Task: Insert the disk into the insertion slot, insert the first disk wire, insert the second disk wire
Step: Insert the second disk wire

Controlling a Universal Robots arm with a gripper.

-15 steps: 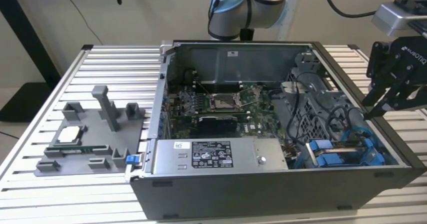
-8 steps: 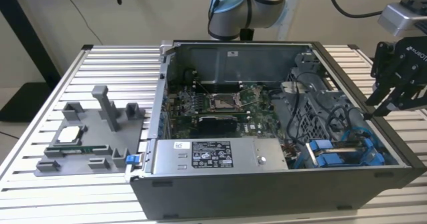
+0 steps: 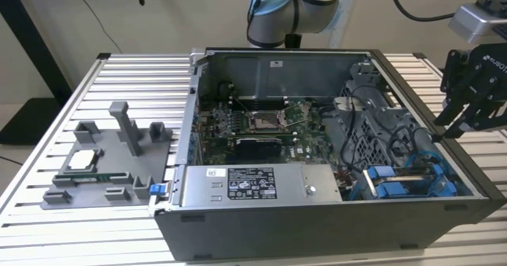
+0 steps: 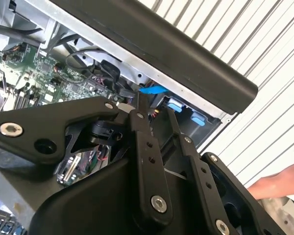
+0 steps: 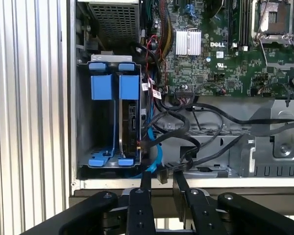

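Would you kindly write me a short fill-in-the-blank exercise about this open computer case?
1. The disk, in its ___ carrier frame, stands in the insertion slot.
2. The gripper hangs over the computer case's edge at the exterior view's ___.
3. The grey fixture tray lies on the table at the exterior view's ___ of the case.
Missing words: blue; right; left.

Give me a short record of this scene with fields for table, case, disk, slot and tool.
table: silver slatted aluminium table
case: open grey metal computer case, lying on the table
disk: silver-grey hard drive in blue plastic carrier, on edge inside the slot
slot: grey sheet-metal drive cage, at a case corner
tool: black tool over the case rim, beside blue wire
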